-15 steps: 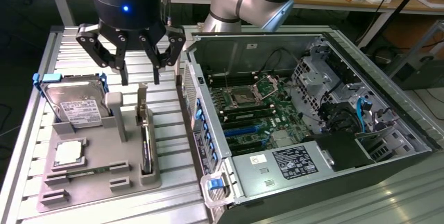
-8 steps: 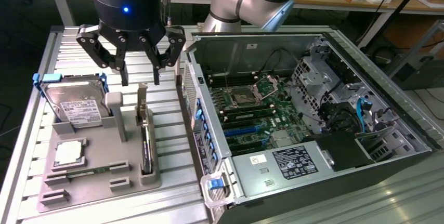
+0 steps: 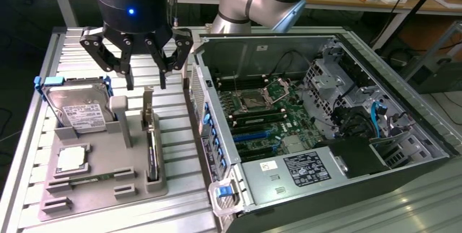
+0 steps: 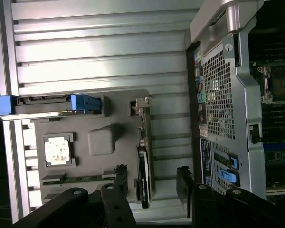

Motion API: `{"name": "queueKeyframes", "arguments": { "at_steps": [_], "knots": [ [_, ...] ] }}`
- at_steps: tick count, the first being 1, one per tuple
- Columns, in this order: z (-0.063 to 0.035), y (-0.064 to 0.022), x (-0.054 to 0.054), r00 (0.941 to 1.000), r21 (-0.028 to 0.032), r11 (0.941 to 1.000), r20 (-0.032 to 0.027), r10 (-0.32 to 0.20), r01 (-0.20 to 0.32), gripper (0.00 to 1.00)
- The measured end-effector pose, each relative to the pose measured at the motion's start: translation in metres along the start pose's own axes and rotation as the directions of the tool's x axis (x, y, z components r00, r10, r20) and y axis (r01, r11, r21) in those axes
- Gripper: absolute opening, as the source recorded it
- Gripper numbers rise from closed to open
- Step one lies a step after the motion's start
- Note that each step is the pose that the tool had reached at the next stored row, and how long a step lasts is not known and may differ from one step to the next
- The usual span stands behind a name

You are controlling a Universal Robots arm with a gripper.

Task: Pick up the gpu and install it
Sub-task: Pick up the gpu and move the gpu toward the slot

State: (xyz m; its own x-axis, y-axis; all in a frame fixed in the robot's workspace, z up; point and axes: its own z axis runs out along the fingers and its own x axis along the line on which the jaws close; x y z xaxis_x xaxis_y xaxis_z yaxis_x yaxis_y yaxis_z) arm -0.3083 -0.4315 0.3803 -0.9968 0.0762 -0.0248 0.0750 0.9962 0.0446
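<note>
One gpu (image 3: pixel 151 146) stands on edge below one wide-spread gripper (image 3: pixel 146 80).

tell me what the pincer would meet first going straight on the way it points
Probably the gpu, standing on edge in the gray holder: the open pincer points down at it, a finger to each side. Depth is unclear.

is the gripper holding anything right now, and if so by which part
Nothing is held. The gripper is open, poised over the gpu, which stands on edge in the grey holder.
</note>
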Motion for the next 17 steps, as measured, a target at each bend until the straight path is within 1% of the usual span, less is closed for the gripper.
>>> {"name": "queueKeyframes", "arguments": {
  "at_steps": [17],
  "knots": [
    [0.0039, -0.0002, 0.0001, 1.0, 0.0001, 1.0, 0.0004, 0.0, 0.0, 0.54]
  ]
}}
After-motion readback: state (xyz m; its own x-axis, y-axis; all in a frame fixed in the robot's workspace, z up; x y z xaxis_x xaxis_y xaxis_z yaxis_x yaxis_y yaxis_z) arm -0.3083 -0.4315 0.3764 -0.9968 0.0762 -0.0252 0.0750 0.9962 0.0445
